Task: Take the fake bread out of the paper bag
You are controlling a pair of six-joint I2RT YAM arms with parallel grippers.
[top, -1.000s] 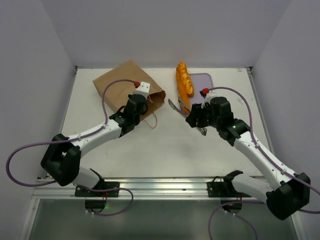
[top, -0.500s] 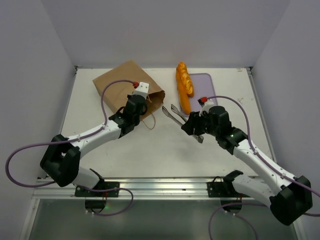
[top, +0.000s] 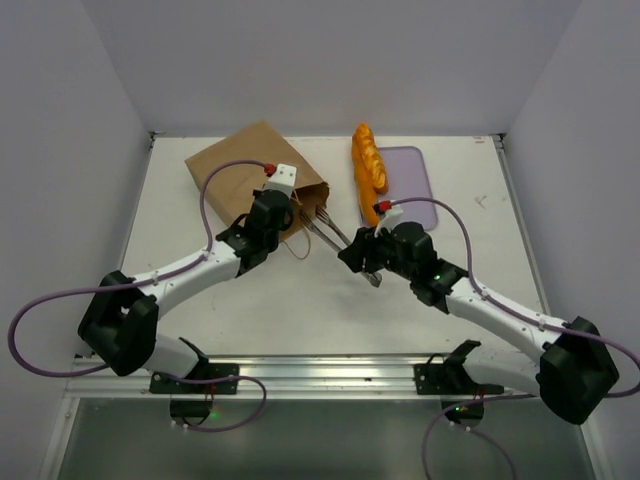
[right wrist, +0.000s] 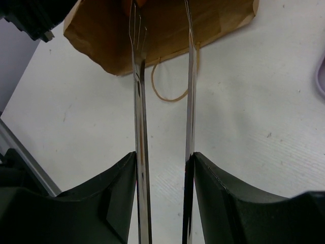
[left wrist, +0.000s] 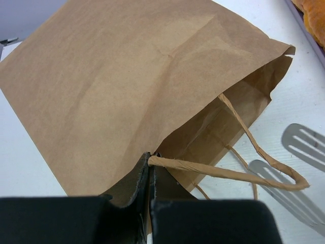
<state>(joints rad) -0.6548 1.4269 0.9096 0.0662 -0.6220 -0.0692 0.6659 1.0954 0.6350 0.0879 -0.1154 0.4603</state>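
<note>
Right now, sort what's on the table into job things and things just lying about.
Job: paper bag; bread; left gripper, pinching the bag's mouth; right gripper, clamping the tongs aimed at the opening.
Lying about: tray, bread lying along its edge.

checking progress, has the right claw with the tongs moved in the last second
Yes. In the top view the right claw has swung left, away from the lavender tray, bringing the tongs to the mouth of the paper bag.
</note>
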